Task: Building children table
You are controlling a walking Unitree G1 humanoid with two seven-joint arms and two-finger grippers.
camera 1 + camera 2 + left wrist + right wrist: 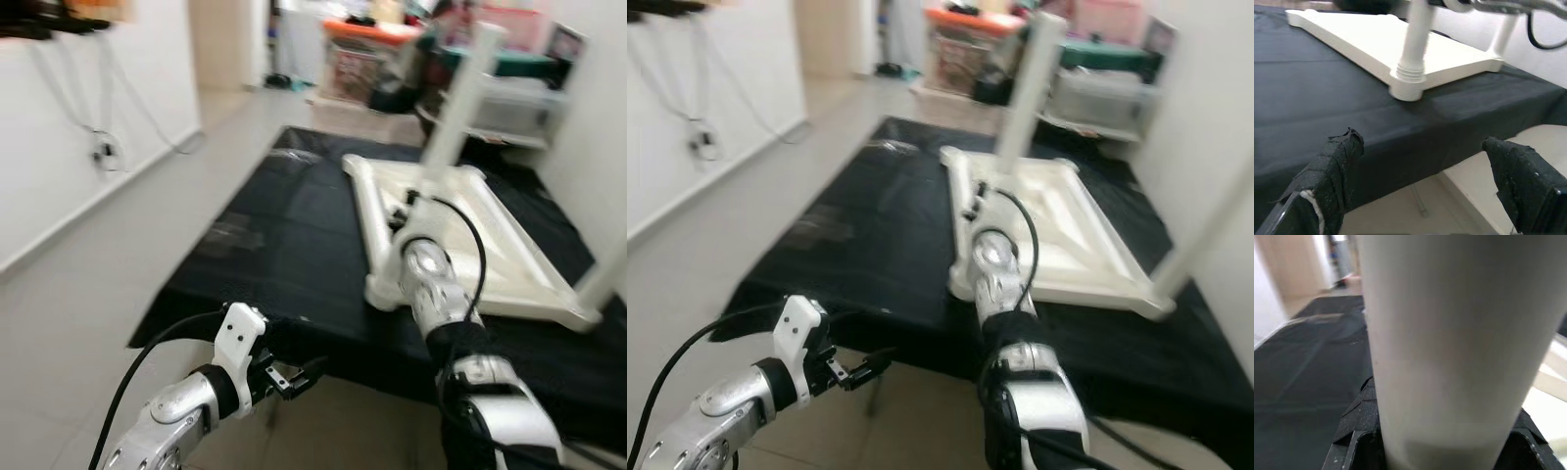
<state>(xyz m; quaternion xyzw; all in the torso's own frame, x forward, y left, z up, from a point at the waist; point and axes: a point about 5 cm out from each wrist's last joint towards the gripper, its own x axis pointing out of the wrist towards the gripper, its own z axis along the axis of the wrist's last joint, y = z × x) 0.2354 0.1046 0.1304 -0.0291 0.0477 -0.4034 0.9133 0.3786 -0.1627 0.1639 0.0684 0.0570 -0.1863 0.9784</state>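
Observation:
A white children's table top (460, 230) lies upside down on a black-covered work table (284, 245). One white leg (460, 93) rises at the right. At the near-left corner, another leg (1414, 44) stands in its socket (1408, 88). My right gripper (404, 211) is shut on this leg (1449, 347), and my right arm hides only its lower part from the head views. My left gripper (294, 377) hangs open and empty, low before the work table's front edge, with its padded fingers (1334, 161) wide apart.
A white wall with hanging cables (103, 147) runs along the left. Storage boxes, one with an orange lid (367, 49), stand behind the work table. Pale tiled floor (108, 274) lies open to the left and in front.

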